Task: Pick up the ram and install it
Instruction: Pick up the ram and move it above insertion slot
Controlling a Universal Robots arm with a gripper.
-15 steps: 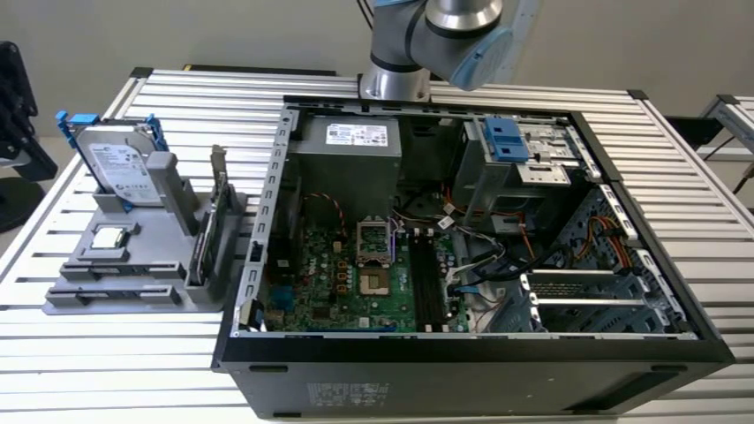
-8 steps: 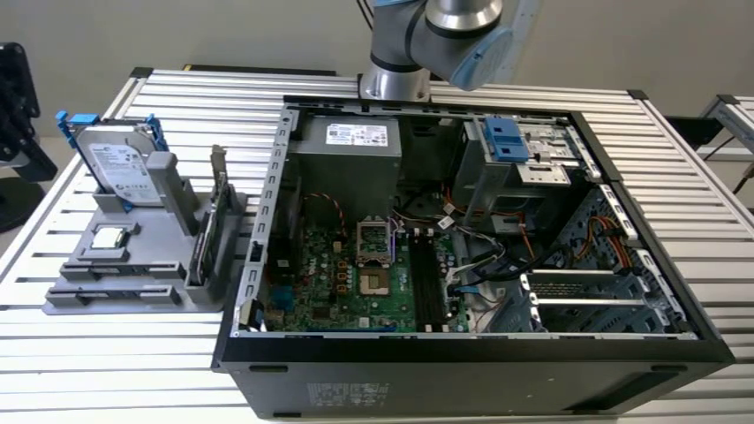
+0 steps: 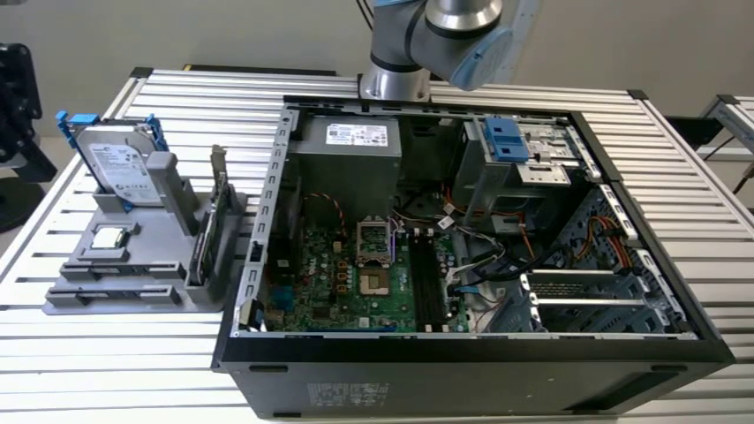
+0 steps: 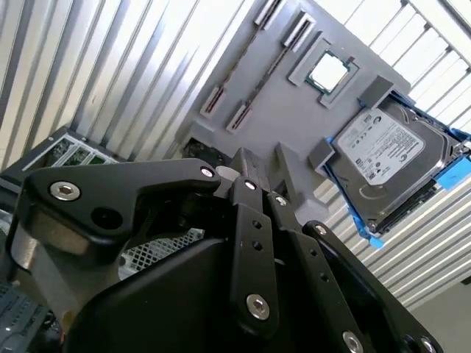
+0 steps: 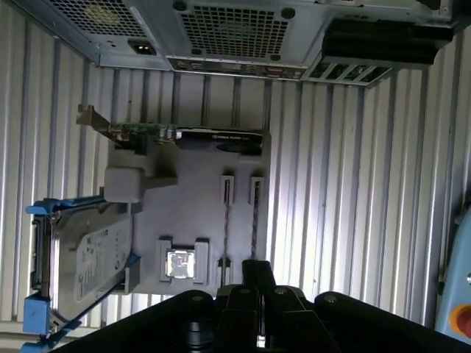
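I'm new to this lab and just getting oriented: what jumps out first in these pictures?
The open computer case, green motherboard bared, sits at the exterior view's middle. On that view's left a grey holder carries a hard drive in a blue bracket; in the first wrist view the gripper hangs nearest the holder's two ram sticks.

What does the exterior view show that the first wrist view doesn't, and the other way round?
The exterior view looks into the open computer case, at its green motherboard. The first wrist view adds the case's vented rear panel and two ram sticks edge-on in the grey holder. Both show that holder, the hard drive and the processor chip.
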